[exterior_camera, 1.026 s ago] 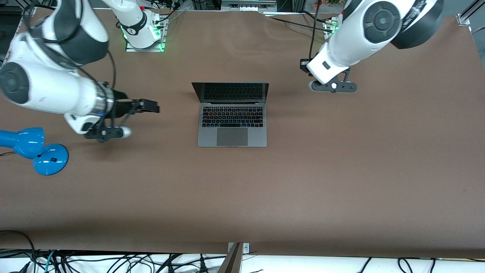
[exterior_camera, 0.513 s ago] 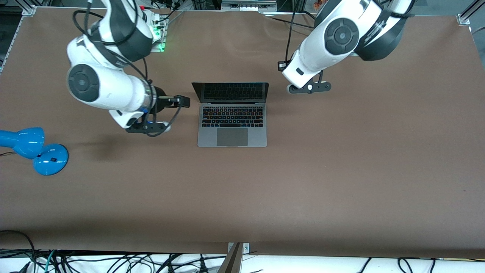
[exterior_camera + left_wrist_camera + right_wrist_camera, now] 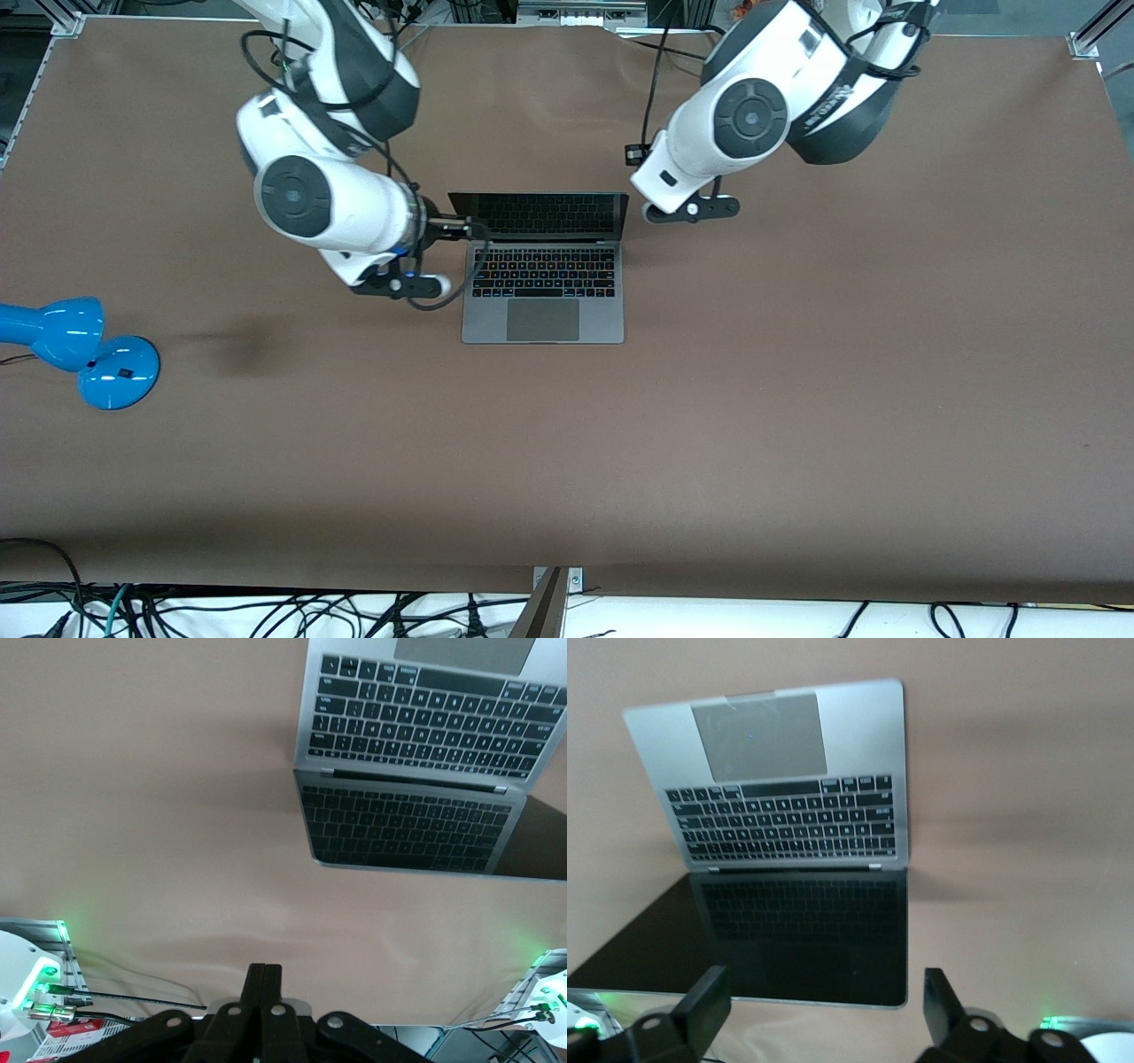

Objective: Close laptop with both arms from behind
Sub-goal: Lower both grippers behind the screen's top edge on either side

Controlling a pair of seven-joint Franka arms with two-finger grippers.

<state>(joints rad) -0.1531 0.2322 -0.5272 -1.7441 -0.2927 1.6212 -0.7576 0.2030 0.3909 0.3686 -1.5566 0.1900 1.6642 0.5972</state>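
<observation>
Laptop [image 3: 542, 275] sits open on the brown table [image 3: 797, 399], about midway between the two arms' ends and in the half of the table farther from the front camera; its base lies flat, trackpad toward that camera, and its dark screen [image 3: 540, 216] stands up from the hinge, mirroring the black keyboard [image 3: 544, 272]. The key legends are too small to read, and no brand mark or other writing shows on the visible faces. Right gripper [image 3: 456, 227] hangs at the screen's top corner toward the right arm's end; in the right wrist view its two black fingers [image 3: 700, 1008] are spread wide apart, with the screen's top edge lying between them and the laptop [image 3: 788, 859] spread out below. Left gripper [image 3: 263, 981] is over the table just beside the screen's other corner, toward the left arm's end; in the left wrist view its fingers are pressed together, holding nothing, and the laptop [image 3: 425, 753] lies clear of them. A blue lamp [image 3: 75, 346] rests near the table's edge at the right arm's end, well apart from the laptop. No container is in sight.
</observation>
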